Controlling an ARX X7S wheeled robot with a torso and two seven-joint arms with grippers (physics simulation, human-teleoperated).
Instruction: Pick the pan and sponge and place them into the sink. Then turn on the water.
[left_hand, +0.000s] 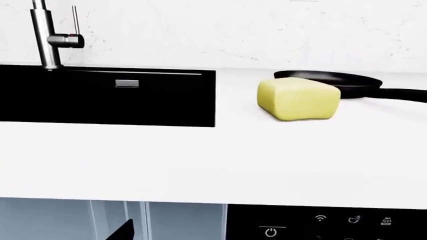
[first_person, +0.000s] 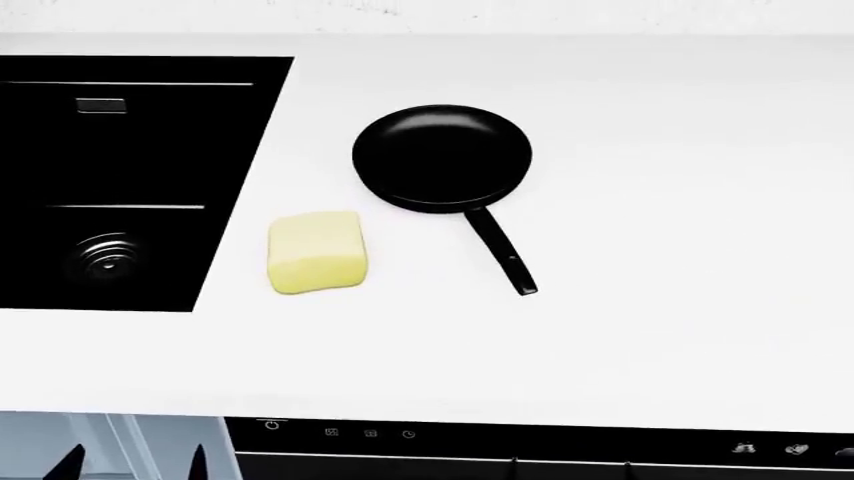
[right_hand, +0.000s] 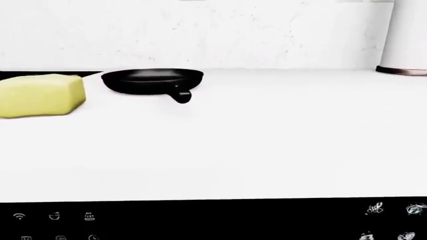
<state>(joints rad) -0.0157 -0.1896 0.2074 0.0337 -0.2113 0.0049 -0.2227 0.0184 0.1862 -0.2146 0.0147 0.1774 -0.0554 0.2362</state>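
- The black sink (left_hand: 107, 97) sits sunk into the white counter (left_hand: 213, 160), with a small metal overflow slot (left_hand: 127, 84) on its back wall.
- A grey tap (left_hand: 48, 37) stands behind the sink, thin lever up its side.
- The yellow sponge (left_hand: 298, 98) lies on the counter beside the sink.
- The black pan (left_hand: 330, 82) is just behind the sponge.
- A dark panel (left_hand: 327, 222) with little white icons runs below the counter edge.

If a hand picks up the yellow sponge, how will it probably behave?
The sponge looks soft, with rounded corners, so it would probably squash under pressure. It seems light for its size. Lying flat on the counter, the blocky shape is unlikely to roll; pushed, it would probably slide.
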